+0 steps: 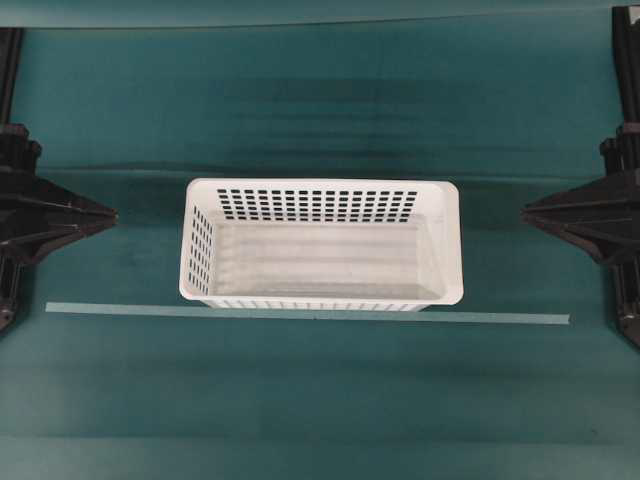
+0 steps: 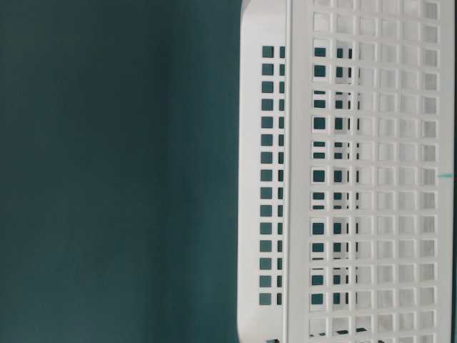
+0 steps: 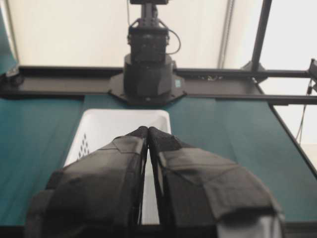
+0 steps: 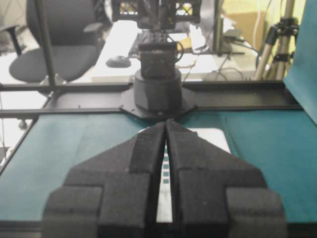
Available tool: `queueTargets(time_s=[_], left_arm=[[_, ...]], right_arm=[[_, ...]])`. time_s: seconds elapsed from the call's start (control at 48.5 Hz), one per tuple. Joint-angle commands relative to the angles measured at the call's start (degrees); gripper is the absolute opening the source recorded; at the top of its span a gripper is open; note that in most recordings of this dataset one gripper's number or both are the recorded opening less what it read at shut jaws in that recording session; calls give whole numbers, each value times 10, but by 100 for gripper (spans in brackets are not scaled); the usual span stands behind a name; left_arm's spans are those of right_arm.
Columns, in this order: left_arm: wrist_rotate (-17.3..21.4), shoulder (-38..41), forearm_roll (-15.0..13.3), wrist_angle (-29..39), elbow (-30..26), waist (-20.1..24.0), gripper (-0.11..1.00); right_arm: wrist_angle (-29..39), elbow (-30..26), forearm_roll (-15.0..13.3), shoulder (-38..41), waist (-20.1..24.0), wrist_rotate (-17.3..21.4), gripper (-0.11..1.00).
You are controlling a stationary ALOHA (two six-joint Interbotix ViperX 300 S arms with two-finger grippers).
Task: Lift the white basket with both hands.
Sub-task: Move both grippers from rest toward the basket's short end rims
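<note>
Teal table cloth (image 1: 320, 400), black office chair (image 4: 59, 34) (behind), tripod (image 4: 277, 39), white desk (image 4: 119, 49)

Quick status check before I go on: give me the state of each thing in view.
White basket: upright on the table, empty, untouched.
Left pincer: shut, holding nothing, clear of the basket's left end.
Right pincer: shut, holding nothing, clear of the basket's right end.
Tape strip: flat along the basket's near side.

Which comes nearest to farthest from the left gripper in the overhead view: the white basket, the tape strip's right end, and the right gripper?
From the left gripper:
1. white basket, centre of the table.
2. tape strip's right end, lower right.
3. right gripper, far right edge; nearly tied with the tape end.
</note>
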Motion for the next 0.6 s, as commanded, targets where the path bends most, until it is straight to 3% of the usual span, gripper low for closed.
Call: queueTargets(time_s=[0.0, 0.041, 0.144, 0.247, 0.33, 0.392, 0.577], left_arm=[[-13, 16, 7, 1, -15, 0, 14], [-19, 18, 7, 4, -16, -2, 12], [-35, 18, 8, 10, -16, -4, -3], [-63, 18, 8, 19, -21, -9, -6], [-111, 22, 8, 47, -35, -13, -6], [-158, 25, 8, 76, -48, -14, -6], [-340, 41, 8, 182, -108, 1, -6]], right_arm=[[-3, -2, 2, 4, 1, 5, 14], [4, -3, 18, 7, 0, 9, 14], [22, -6, 65, 13, 0, 35, 1], [57, -23, 122, 17, 0, 83, 0], [116, -47, 171, 25, -4, 130, 0], [178, -74, 192, 34, -17, 166, 0], [330, -149, 196, 74, -69, 267, 0]])
